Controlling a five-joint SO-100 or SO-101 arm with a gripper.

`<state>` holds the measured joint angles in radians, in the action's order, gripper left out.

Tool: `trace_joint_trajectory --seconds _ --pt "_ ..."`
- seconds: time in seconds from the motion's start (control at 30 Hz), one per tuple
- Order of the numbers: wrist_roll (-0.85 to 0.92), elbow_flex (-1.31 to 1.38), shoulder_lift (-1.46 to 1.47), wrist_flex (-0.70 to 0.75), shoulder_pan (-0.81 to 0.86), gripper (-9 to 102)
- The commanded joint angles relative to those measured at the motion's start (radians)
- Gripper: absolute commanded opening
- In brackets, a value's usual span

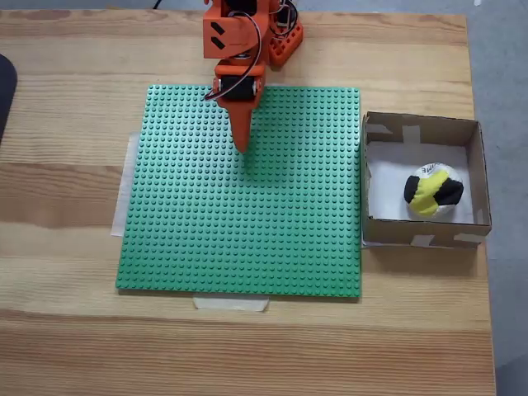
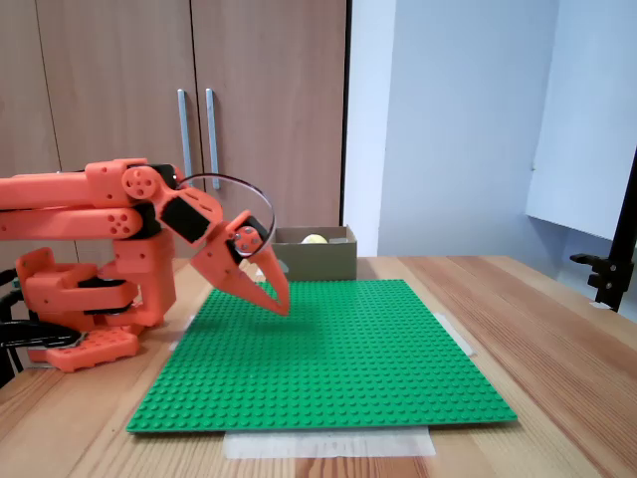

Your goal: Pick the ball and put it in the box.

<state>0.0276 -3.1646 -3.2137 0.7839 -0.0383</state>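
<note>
**One ball in the box, arm over the baseplate**

One green studded baseplate [image 1: 247,206] covers the middle of the wooden table [image 1: 66,330], held down by pale tape [image 1: 231,304] at its near edge and along its left side in the fixed view from above. Just beside the plate's right edge in that view stands the box [image 1: 474,177] — brown cardboard, low walls, pale tape patches on its rim. The ball [image 1: 433,191], yellow, black and white, lies on the box's white bottom, towards the right wall, and nothing touches it. In the fixed view from the table's side the box [image 2: 318,261] sits at the far end of the plate, and just a pale yellow top of the ball [image 2: 315,240] peeks over its wall. Behind stand wooden cupboard doors [image 2: 129,100] with metal handles, and a black stand [image 2: 617,269] shows at the right edge.

Nothing lies between arm and box except open plate. The orange arm [image 2: 90,204] is folded low, its upper links roughly level, its base [image 2: 70,309] off the plate's end. The gripper [image 2: 279,302] slants down over the plate, well apart from the box — its jaws are closed together into one point, holding nothing, the tip just above the studs.
</note>
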Motion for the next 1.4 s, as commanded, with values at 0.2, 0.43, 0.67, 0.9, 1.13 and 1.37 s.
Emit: trace_joint_trajectory --seconds 0.2,0.43,0.67,0.9,1.13,1.37 --pt "0.034 -0.017 -0.009 -0.018 0.005 -1" --pt "0.037 -0.017 -0.009 -0.018 0.005 -1" --pt "0.038 -0.017 -0.009 -0.018 0.005 -1" --pt "0.038 -0.017 -0.009 -0.018 0.005 -1" --pt "0.038 -0.017 -0.009 -0.018 0.005 -1" --pt "0.038 -0.017 -0.009 -0.018 0.005 -1"
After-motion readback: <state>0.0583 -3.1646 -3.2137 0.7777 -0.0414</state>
